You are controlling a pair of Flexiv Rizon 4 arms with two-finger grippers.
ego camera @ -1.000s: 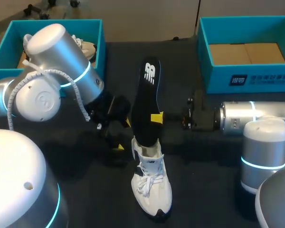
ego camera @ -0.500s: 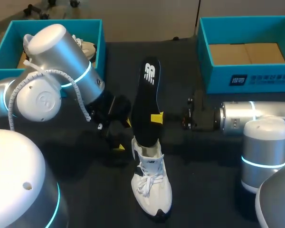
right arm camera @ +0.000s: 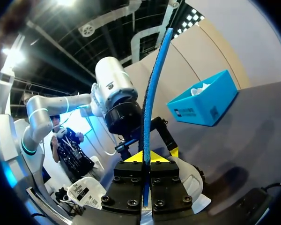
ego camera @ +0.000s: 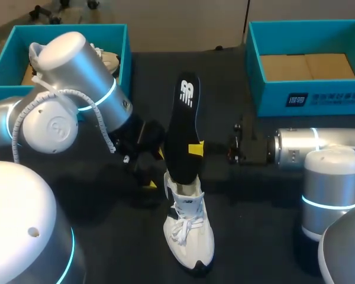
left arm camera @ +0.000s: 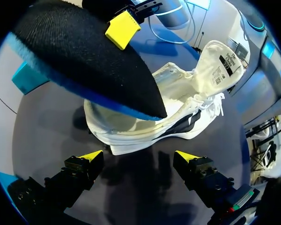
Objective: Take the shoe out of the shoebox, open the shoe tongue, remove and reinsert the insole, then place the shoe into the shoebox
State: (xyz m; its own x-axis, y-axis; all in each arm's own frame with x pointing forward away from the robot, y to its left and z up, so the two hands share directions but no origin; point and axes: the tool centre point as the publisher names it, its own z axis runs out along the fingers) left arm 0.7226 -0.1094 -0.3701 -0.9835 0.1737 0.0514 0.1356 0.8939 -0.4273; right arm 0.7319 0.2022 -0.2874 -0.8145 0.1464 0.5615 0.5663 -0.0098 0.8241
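A white shoe [ego camera: 190,232] lies on the black table with its tongue pulled open [left arm camera: 217,61]. The black insole [ego camera: 183,127] with a blue underside stands tilted, its lower end at the shoe's opening [left arm camera: 131,117]. My right gripper [ego camera: 194,148] is shut on the insole's edge [right arm camera: 151,93], and its own tips [right arm camera: 144,158] pinch the thin blue rim. My left gripper [left arm camera: 139,157] is open, low beside the shoe's heel [ego camera: 148,163], with nothing between its fingers.
A teal shoebox [ego camera: 310,97] with a bare cardboard floor stands at the back right. Another teal box [ego camera: 5,62] at the back left holds a second shoe [ego camera: 109,59]. My left arm's elbow [ego camera: 71,89] bulks over the left side.
My left arm has shifted slightly toward the shoe. The insole, the shoe and the right arm have stayed where they were.
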